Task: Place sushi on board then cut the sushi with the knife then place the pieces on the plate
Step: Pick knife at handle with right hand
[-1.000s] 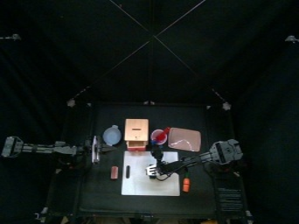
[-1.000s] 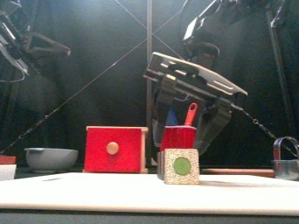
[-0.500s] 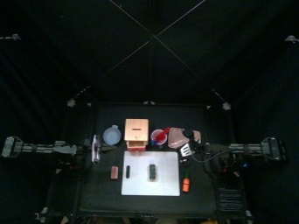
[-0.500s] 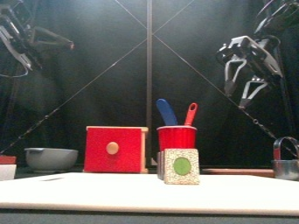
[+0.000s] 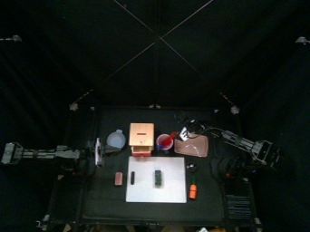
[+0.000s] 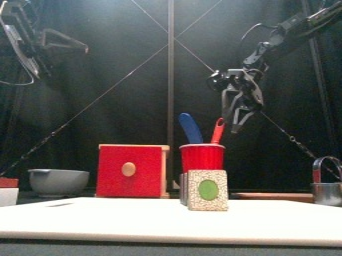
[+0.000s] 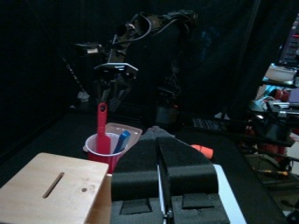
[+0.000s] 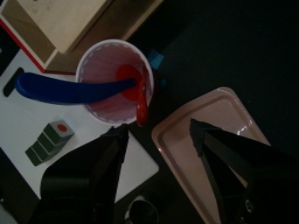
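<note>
Right pincer [image 6: 238, 112], jaws apart, hangs at one o'clock of the red plastic cup [image 6: 203, 158]; centre over the red toy knife [image 6: 217, 130] before closing. Left pincer [image 7: 163, 149]: jaws together.

A wooden box [image 5: 143, 140] stands just beside a blue-grey bowl [image 5: 116, 140].

Centre frame: red cup [image 6: 202, 158], blue knife [image 6: 190, 127], red knife [image 6: 218, 130]; below, sushi roll [image 6: 205, 190] face pale, speckled, green-centred.
</note>
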Tool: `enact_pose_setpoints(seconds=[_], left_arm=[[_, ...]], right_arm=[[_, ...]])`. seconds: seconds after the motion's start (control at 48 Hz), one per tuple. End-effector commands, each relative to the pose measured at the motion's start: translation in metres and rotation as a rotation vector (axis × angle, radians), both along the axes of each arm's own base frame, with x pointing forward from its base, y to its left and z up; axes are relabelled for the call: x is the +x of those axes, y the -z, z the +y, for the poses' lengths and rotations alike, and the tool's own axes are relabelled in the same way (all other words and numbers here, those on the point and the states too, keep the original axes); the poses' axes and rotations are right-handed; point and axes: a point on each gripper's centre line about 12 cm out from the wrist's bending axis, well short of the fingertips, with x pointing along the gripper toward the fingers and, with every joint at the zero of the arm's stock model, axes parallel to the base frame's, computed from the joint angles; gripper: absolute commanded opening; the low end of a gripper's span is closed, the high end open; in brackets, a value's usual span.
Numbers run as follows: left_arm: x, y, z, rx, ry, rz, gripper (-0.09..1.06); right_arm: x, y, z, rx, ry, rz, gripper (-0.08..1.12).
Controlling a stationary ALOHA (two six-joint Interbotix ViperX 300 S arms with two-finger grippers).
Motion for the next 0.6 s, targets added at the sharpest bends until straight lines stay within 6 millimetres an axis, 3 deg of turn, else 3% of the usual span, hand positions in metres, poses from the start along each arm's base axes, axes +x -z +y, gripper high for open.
enact_pose_setpoints(seconds=[0.021,0.271,0.604], left_arm=[[0.001,-0.003,0.003,0.001,-0.016,-0.011,0.12],[-0.001,0.003,0.005,-0.017,-0.028,0.007,0.12],[-0.002,0.008,0.007,-0.037,-0.039,0.016,0.12]], right_arm=[[0.011,-0.017,-0.007,-0.008,0.016,-0.047,0.9],[0.026,0.003,-0.013,0.112,-0.006,0.046,0.81],[0.029,-0.003,-0.012,0.118,-0.02,0.058,0.45]])
